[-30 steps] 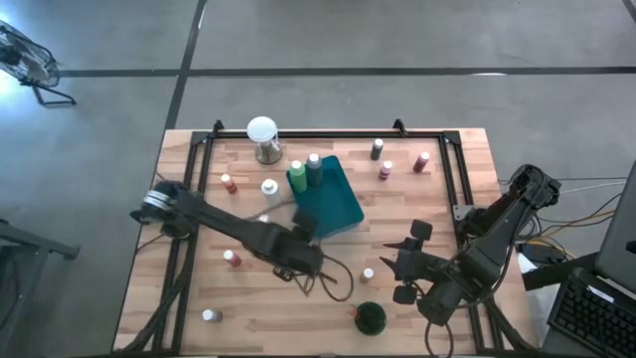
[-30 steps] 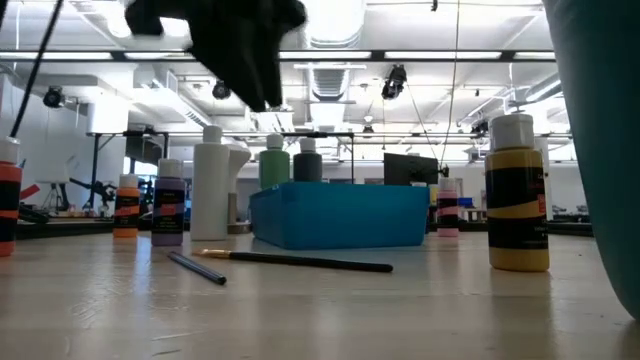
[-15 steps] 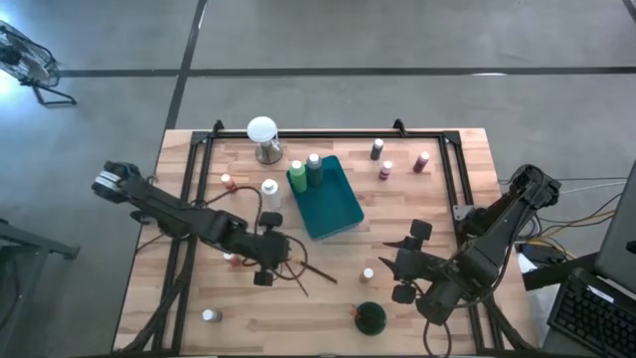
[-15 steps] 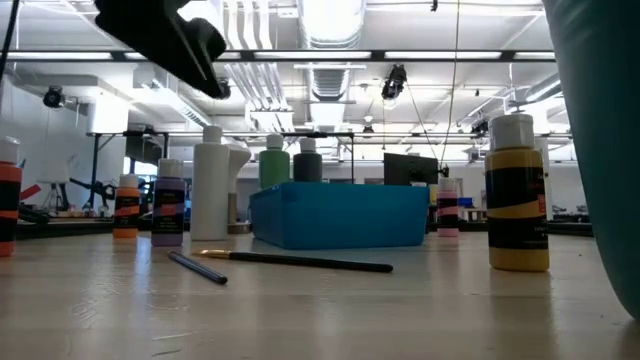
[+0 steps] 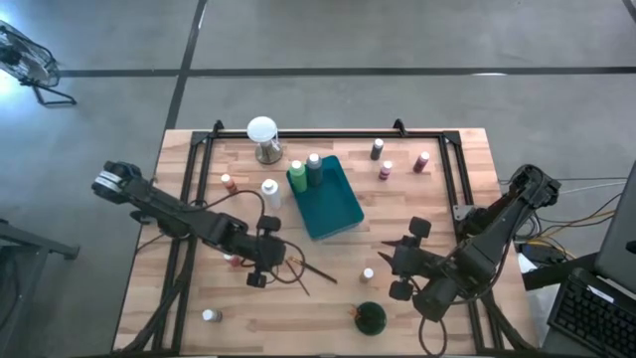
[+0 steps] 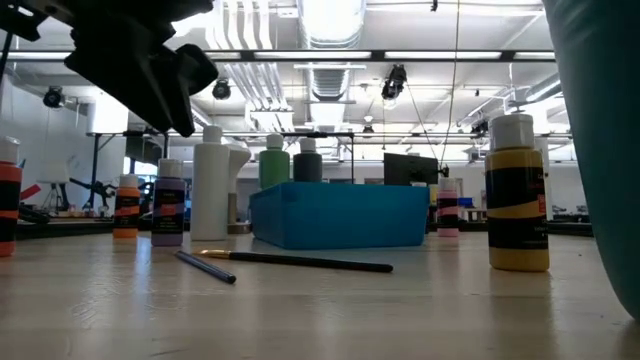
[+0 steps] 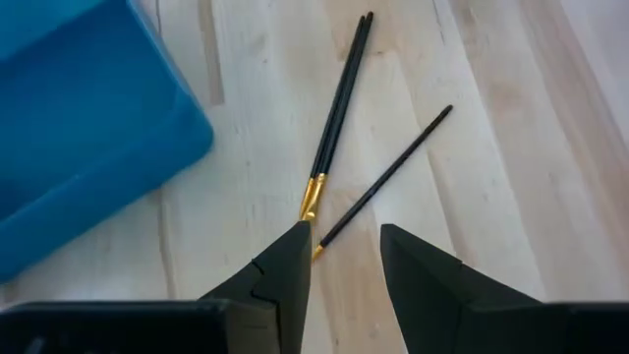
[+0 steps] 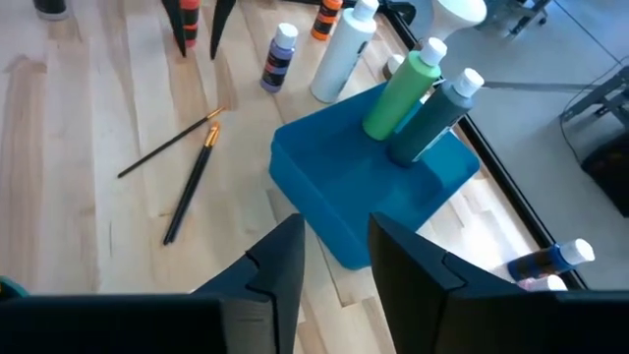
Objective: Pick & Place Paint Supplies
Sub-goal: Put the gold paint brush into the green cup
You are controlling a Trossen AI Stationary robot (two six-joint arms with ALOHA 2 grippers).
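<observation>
Looking down from the high view, the left gripper point(image 5: 260, 265) hovers over the brushes point(image 5: 303, 268) on the table point(image 5: 467, 149), near the teal tray point(image 5: 333, 204) holding two green bottles point(image 5: 297, 176). The right gripper point(image 5: 397, 267) waits near a small bottle point(image 5: 368, 273) and a dark green pot point(image 5: 371, 317); a white-topped container point(image 5: 262, 130) stands at the back.

Low view: a yellow bottle point(image 6: 517, 195) and a white bottle point(image 6: 209, 185) flank the tray.

Left wrist view: fingers point(image 7: 285, 275) slightly parted, empty, above the brush tips.

Right wrist view: fingers point(image 8: 280, 261) slightly parted, empty, facing the tray.
</observation>
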